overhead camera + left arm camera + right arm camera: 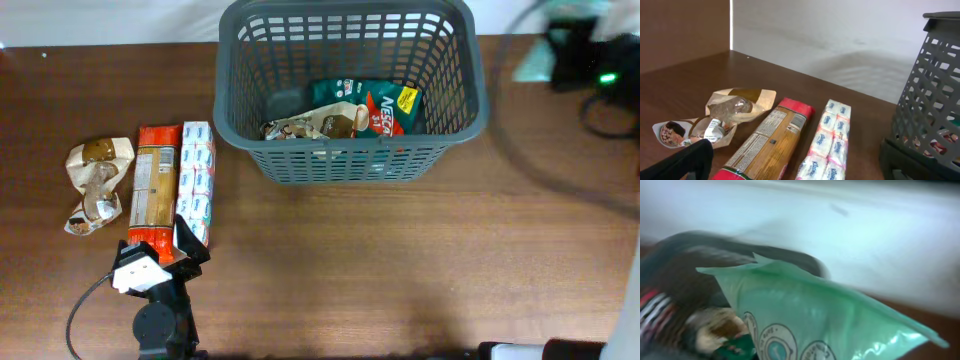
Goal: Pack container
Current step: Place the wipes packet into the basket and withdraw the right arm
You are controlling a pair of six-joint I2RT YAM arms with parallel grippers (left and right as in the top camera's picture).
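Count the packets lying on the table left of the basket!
3: a crumpled brown bag farthest left, an orange packet in the middle, a white tissue pack nearest the basket.

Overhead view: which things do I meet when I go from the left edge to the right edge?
Crumpled brown bag → orange packet → white tissue strip → dark grey basket → blurred pale green packet.
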